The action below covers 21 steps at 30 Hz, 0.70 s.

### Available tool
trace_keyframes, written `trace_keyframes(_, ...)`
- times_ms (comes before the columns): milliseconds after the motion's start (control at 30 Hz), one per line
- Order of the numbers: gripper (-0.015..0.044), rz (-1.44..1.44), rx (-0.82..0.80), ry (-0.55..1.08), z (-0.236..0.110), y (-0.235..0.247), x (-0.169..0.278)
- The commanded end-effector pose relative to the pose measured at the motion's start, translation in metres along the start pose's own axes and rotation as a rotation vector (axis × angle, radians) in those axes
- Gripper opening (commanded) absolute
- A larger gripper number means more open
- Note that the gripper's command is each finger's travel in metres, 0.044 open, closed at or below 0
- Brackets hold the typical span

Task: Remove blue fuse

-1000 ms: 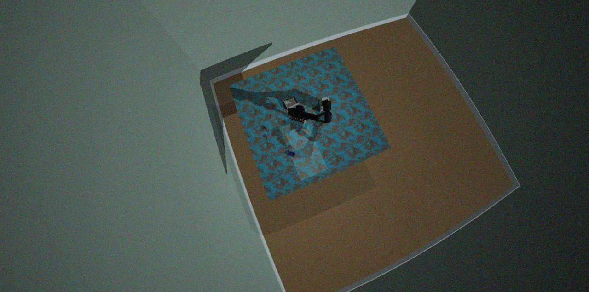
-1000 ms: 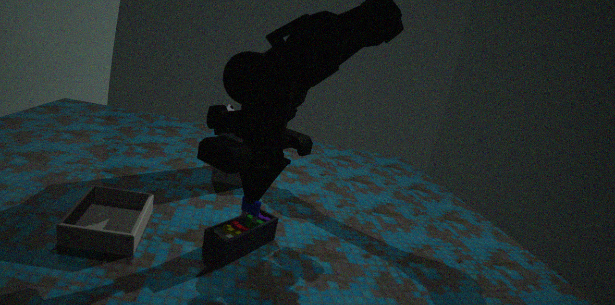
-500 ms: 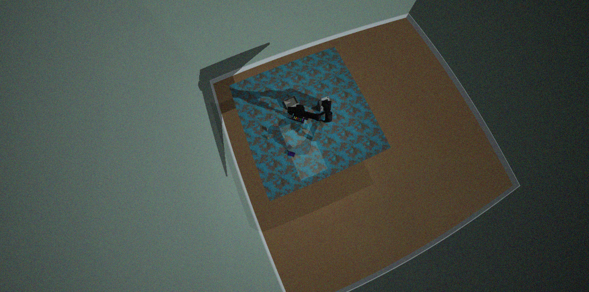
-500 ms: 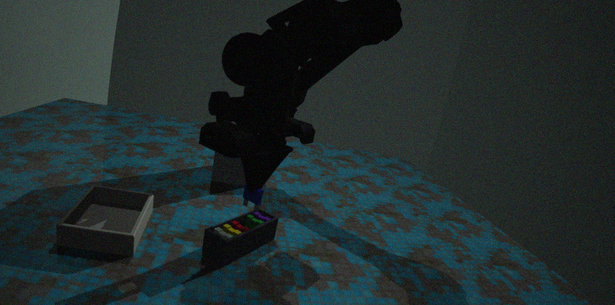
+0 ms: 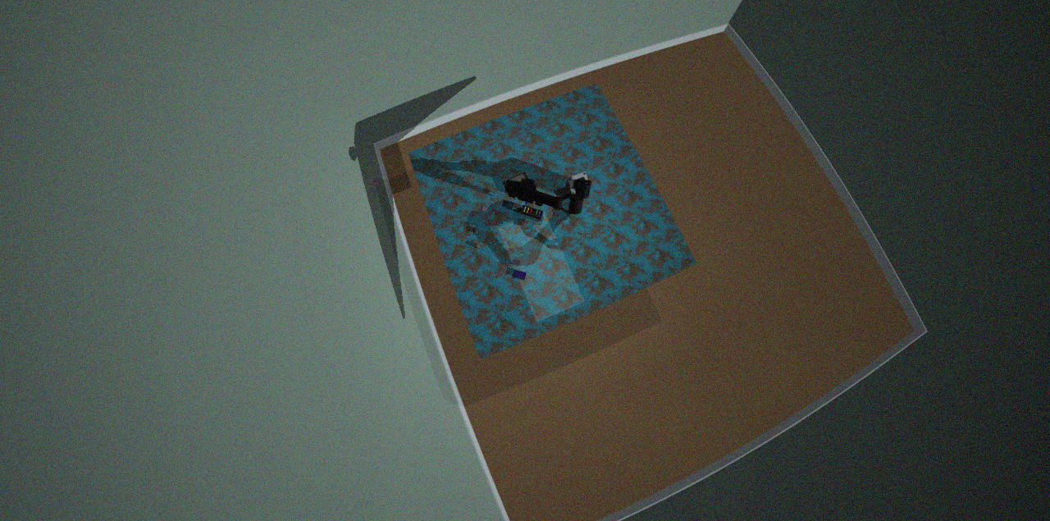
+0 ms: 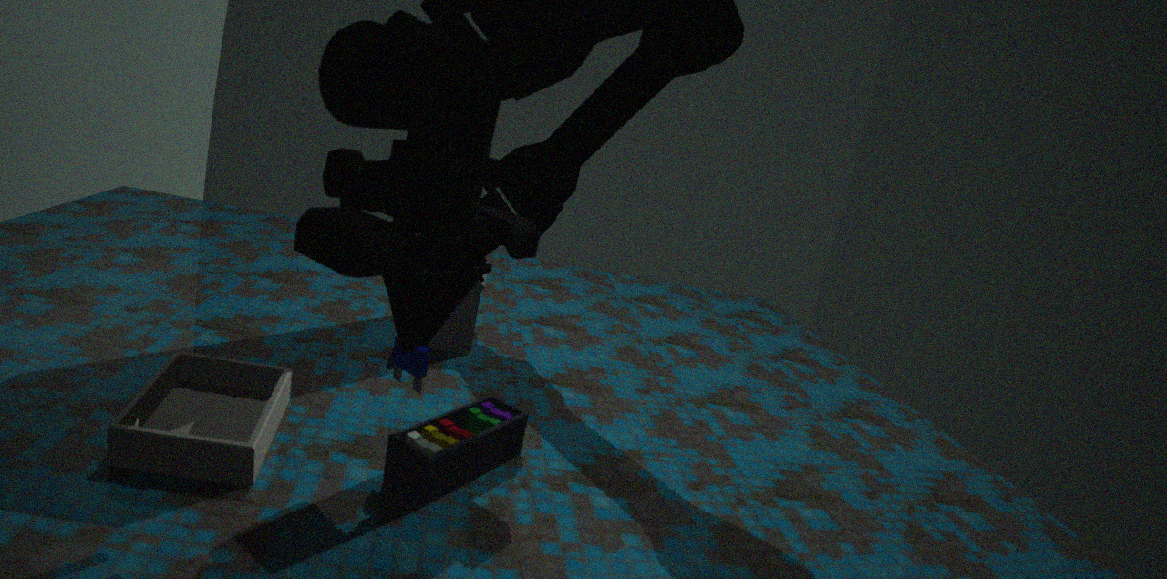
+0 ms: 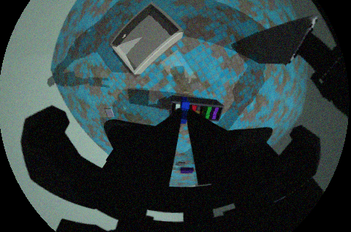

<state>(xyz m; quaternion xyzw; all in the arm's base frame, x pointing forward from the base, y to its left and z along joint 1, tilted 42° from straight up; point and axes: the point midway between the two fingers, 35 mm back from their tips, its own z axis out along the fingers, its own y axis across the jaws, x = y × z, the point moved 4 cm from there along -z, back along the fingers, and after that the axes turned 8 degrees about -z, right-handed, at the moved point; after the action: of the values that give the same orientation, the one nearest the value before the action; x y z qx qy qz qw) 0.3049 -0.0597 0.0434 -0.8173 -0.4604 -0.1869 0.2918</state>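
My gripper (image 6: 410, 353) (image 7: 184, 114) is shut on the blue fuse (image 6: 410, 361) (image 7: 184, 106) and holds it in the air, with its prongs hanging down. The fuse is clear of the dark fuse block (image 6: 452, 449) (image 7: 199, 108) (image 5: 528, 211), a little above it and to its tray side. The block holds white, yellow, red, green and purple fuses. The open grey tray (image 6: 183, 454) (image 7: 157, 55) stands empty to the left of the block. In the top view the arm (image 5: 546, 193) hides the tray.
A small purple object (image 5: 519, 273) (image 7: 186, 170) lies on the blue patterned mat (image 6: 734, 429) away from the block. A dark flat shape (image 6: 285, 534) lies near the front of the mat. The arm's base (image 6: 457, 322) stands behind the gripper.
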Motion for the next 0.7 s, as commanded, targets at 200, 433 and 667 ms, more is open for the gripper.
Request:
trace_keyframes(200, 0.0000, 0.000, -0.003, -0.008, -0.002, 0.035, -0.045)
trace_keyframes(433, 0.0000, -0.002, -0.003, -0.008, -0.001, 0.055, -0.080)
trace_keyframes(667, 0.0000, -0.004, 0.000, -0.004, 0.002, 0.070, -0.118)
